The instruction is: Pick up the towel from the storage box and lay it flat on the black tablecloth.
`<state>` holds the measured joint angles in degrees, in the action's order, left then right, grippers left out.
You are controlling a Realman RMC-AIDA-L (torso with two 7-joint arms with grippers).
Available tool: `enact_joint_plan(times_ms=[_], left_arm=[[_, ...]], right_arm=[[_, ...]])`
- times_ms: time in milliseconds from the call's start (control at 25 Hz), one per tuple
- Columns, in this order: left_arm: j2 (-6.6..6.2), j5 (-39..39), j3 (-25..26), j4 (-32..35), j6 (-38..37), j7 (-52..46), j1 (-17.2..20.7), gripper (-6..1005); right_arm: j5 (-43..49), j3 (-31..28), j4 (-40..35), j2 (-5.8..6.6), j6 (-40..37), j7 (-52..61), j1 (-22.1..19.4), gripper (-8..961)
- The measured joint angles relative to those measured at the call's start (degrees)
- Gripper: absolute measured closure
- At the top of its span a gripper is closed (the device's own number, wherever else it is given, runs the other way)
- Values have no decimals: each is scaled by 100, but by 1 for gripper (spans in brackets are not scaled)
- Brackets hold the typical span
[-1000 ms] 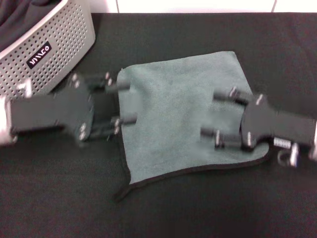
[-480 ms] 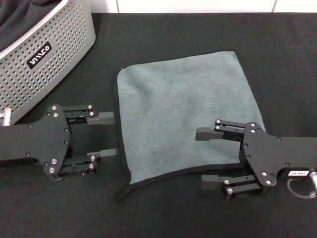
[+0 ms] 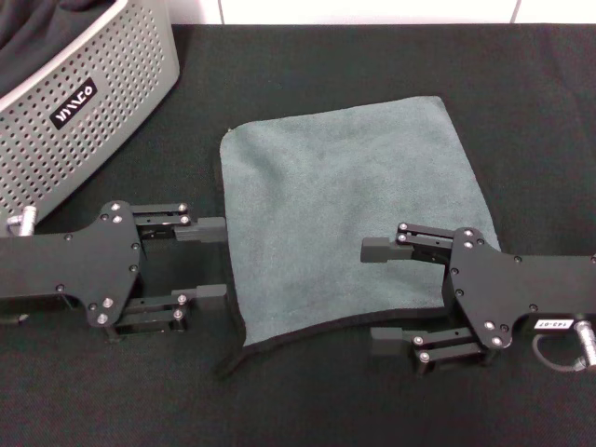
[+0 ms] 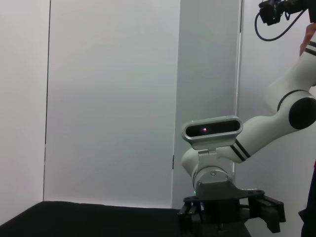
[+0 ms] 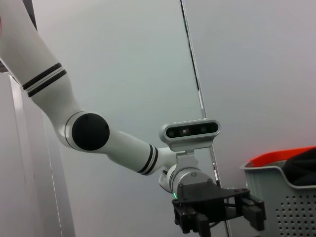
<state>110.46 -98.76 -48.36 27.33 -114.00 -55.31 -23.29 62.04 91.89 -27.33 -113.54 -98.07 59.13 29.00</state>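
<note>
The towel (image 3: 340,214) lies spread on the black tablecloth (image 3: 521,112), grey-green face up, its black hem curling at the near left corner. My left gripper (image 3: 214,259) is open just off the towel's left edge, holding nothing. My right gripper (image 3: 377,293) is open at the towel's near right corner, with one finger over the cloth and the other past the hem. The storage box (image 3: 88,102) stands at the far left. Each wrist view shows the other arm: the right gripper (image 4: 229,217) and the left gripper (image 5: 217,210).
A dark cloth (image 3: 33,33) fills the storage box (image 5: 291,197), which in the right wrist view also shows something orange-red at its rim. White wall tiles run behind the table's far edge.
Both grippers have moved towards the table's near side and now stand open at the towel's edges. The towel stays flat where it was.
</note>
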Motion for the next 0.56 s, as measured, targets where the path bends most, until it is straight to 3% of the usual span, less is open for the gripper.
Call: enact_joint_plan(times_ms=[560], left_arm=[[1, 62, 11, 41, 32, 21, 0, 398]], right_arm=[[11, -152, -1, -19, 13, -14, 75, 110]])
